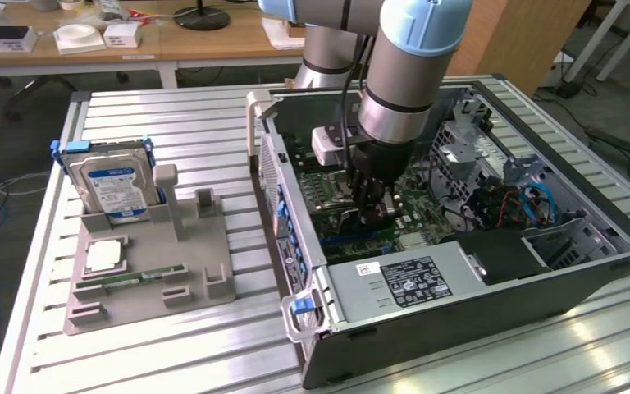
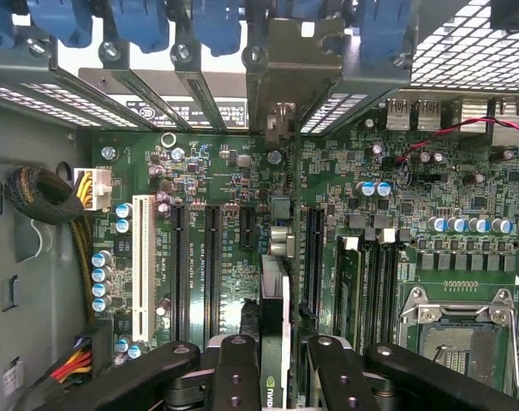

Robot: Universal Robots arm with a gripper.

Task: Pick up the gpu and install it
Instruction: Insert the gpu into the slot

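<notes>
My gripper (image 2: 275, 364) is shut on the gpu (image 2: 275, 287), which I see edge-on between the black fingers (image 2: 234, 372). It is a thin dark card with a green logo near my grip. The card stands on edge over the green motherboard (image 2: 217, 180), lined up between the black expansion slots (image 2: 212, 257), and its far end reaches the metal bracket area (image 2: 281, 120) at the case's rear wall. Whether it sits in a slot I cannot tell. In the exterior view the gripper (image 1: 376, 209) is low inside the open computer case (image 1: 490, 295), just above the motherboard (image 1: 331, 193).
A white slot (image 2: 143, 265), capacitors and a cable bundle (image 2: 45, 197) lie beside the card; the CPU socket (image 2: 456, 334) is on its other side. A power supply (image 1: 403, 283) fills the case's near corner. On the exterior view's left, a grey holder (image 1: 151, 279) carries a blue-labelled hard drive (image 1: 112, 180) and a RAM stick (image 1: 129, 279).
</notes>
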